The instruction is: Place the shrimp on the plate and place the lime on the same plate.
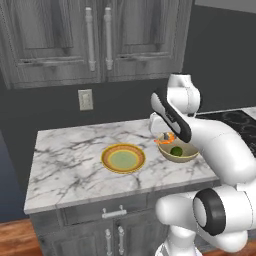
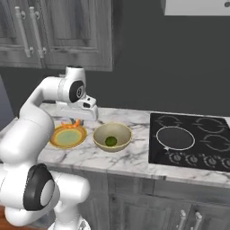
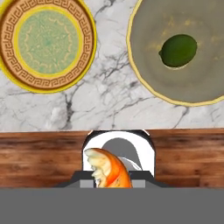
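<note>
Shrimp (image 3: pixel 108 169) sits pinched between the closed fingers (image 3: pixel 112 183), its orange curve standing up at the bottom of the hand view; it reads as lifted clear of the desk (image 1: pixel 75 165), carried and not yet set down. In the left base view the same orange piece (image 1: pixel 165 139) hangs at the end of the arm above the far left rim of the bowl (image 1: pixel 179 155). Looking along the fingers, the plate (image 3: pixel 47 43) lies ahead and off to one side, the bowl (image 3: pixel 183 87) ahead and off to the other, with bare marble between them directly in line with the grip. The lime (image 3: pixel 178 50) rests inside the bowl, apart from the shrimp and apart from the plate. Plate centre is bare. Judged step: transport of the shrimp, first half of the task; lime untouched. Next move calls for a sideways carry toward the plate until the fingers stand over its pale green middle, then a lowering and a release close to the surface so the small curved piece does not roll off the rim. After that, back to the bowl for the lime.
</note>
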